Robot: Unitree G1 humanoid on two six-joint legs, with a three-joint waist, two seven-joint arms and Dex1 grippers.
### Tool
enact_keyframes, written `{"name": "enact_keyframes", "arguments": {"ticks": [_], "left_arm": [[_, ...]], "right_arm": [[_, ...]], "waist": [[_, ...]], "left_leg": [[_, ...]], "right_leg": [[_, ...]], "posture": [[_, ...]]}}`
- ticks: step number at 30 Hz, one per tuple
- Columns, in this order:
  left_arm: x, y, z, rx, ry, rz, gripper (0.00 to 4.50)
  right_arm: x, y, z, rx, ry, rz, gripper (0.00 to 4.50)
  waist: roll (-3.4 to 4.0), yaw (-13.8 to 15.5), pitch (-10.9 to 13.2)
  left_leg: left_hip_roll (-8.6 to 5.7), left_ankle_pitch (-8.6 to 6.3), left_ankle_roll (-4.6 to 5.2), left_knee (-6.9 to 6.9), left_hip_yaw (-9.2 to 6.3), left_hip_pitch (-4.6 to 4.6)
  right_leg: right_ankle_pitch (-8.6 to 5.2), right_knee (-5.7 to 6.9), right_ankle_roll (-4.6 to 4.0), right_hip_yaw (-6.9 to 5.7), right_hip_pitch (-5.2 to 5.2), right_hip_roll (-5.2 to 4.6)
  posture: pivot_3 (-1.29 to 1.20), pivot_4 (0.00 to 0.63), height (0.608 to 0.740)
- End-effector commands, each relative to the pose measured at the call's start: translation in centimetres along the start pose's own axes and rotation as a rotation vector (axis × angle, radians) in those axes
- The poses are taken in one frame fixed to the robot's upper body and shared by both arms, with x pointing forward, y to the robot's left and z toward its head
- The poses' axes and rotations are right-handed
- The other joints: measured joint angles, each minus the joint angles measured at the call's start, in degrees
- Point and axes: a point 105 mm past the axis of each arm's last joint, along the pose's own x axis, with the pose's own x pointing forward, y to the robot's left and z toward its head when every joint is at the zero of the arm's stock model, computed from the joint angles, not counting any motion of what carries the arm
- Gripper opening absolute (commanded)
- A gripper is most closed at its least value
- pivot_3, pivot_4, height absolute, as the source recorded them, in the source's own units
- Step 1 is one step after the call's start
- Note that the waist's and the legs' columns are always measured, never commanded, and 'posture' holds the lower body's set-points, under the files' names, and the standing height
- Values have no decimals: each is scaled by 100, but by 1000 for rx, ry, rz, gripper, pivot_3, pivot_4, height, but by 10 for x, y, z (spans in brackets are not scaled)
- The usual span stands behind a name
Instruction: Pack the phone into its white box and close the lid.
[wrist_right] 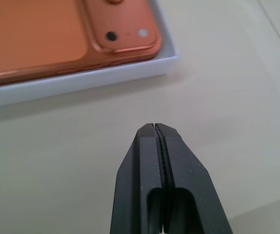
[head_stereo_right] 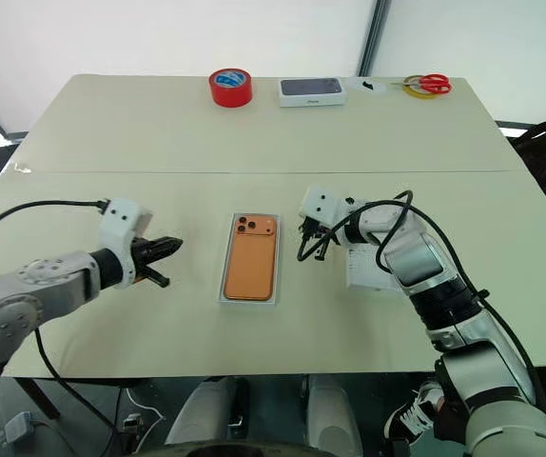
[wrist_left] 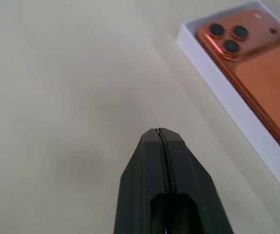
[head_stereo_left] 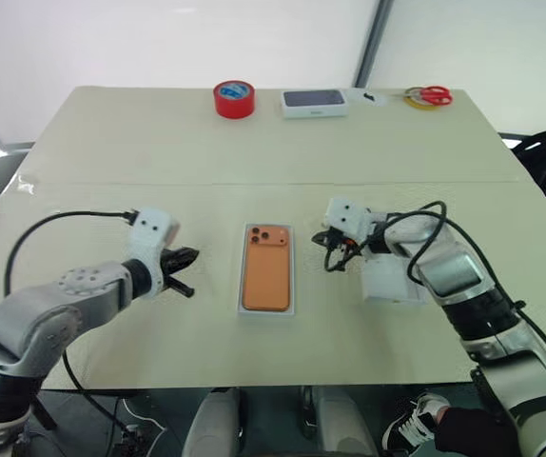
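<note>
Phone (head_stereo_left: 266, 268): orange, lying back-up inside the white box (head_stereo_left: 293, 286) at the middle of the table (head_stereo_left: 159, 143), three-lens camera block at the far end.
White box: shallow tray, thin white rim framing the phone on all sides, flat on the beige tabletop between the two arms.
Lid: white tray (head_stereo_left: 387, 283) resting on the table to the right of the box, partly covered by the right forearm; off the box.
Left gripper (head_stereo_left: 185, 271): hovering left of the box, apart from it, pointing toward the box; in the left wrist view the two black fingers (wrist_left: 147, 175) pressed together, nothing between them.
Right gripper (head_stereo_right: 308, 246): just right of the box's far end, near the camera-block corner, not touching; in the right wrist view the fingers (wrist_right: 145, 161) closed flush, empty.
Far edge of table: red tape roll (head_stereo_left: 234, 98), a box with a dark printed top (head_stereo_left: 315, 102), red-handled scissors (head_stereo_left: 432, 95) beside a ring of yellow tape (head_stereo_left: 416, 99).
Cables: black leads looping from both wrists above the tabletop.
</note>
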Motion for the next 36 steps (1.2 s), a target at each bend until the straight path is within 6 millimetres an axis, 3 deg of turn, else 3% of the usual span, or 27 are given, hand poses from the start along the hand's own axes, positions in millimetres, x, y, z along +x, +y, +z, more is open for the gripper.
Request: {"name": "enact_keyframes", "arguments": {"ticks": [1,9,15,28,36], "left_arm": [[11,-17,-4,55,40,-82,56],[38,-45,-6,75,81,-187,56],[50,-66,3,78,63,-275,56],[77,-139,27,166,62,-585,56],[87,-153,25,175,74,-638,56]], "right_arm": [[-1,21,14,-81,-22,66,0],[12,45,22,-81,-14,110,0],[7,49,23,-80,-7,120,0],[-40,37,-19,-53,135,68,0],[-66,40,-51,8,236,38,0]], "waist": [[0,-1,0],[-1,0,0],[-2,33,-1],[-3,47,-1],[-3,46,-2]], "left_leg": [[1,0,0,0,-1,0],[3,0,1,4,-3,1],[2,1,2,11,-12,2],[-10,-4,11,18,-13,1],[-10,-5,14,18,-15,3]], "right_leg": [[0,1,1,0,0,1],[-2,5,5,0,0,1],[-3,5,6,-3,11,-4],[-9,3,18,-4,20,-18],[-14,3,25,-4,22,-20]], "posture": [[0,150,732],[0,150,732],[0,150,732],[0,150,732],[0,150,732]]}}
